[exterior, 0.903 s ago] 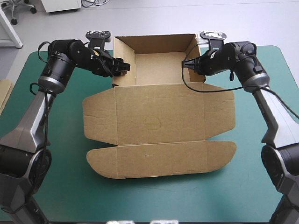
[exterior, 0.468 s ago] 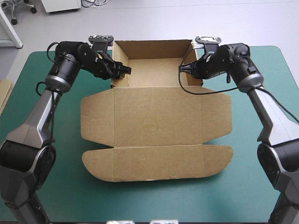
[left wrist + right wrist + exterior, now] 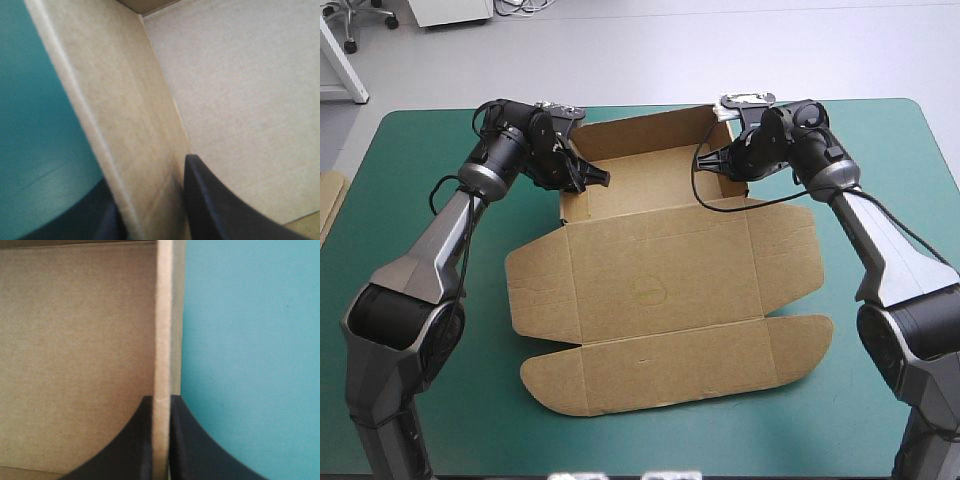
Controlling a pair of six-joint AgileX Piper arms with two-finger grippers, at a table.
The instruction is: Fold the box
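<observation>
**Right side wall pinched, left gripper closing, lid lying flat**

We see the box (image 3: 660,290) resting on the teal-green tabletop (image 3: 880,150), with cover showing on every side of it. Its far half already stands as an open tray with back and side walls raised. Its near half, the lid panel (image 3: 660,280) with its flaps, lies flat toward the robot.

The left end effector (image 3: 598,178) is closing on the box's left side wall (image 3: 125,125). One black finger (image 3: 215,205) sits inside the tray and the other outside against the wall's outer face, with only the board between them. The right end effector (image 3: 705,160) already grips the right side wall (image 3: 162,340), its two fingers pressed to either face of the upright board.

We judge that this paired hold is meant to keep both walls upright and square while the tray is steadied or shifted. A single grip would let the loose sheet pivot. The box sits slightly skewed, so uneven pulling could twist it further or spring a tucked wall loose. We think the tray stage is nearly done, while the lid and its flaps are untouched.
</observation>
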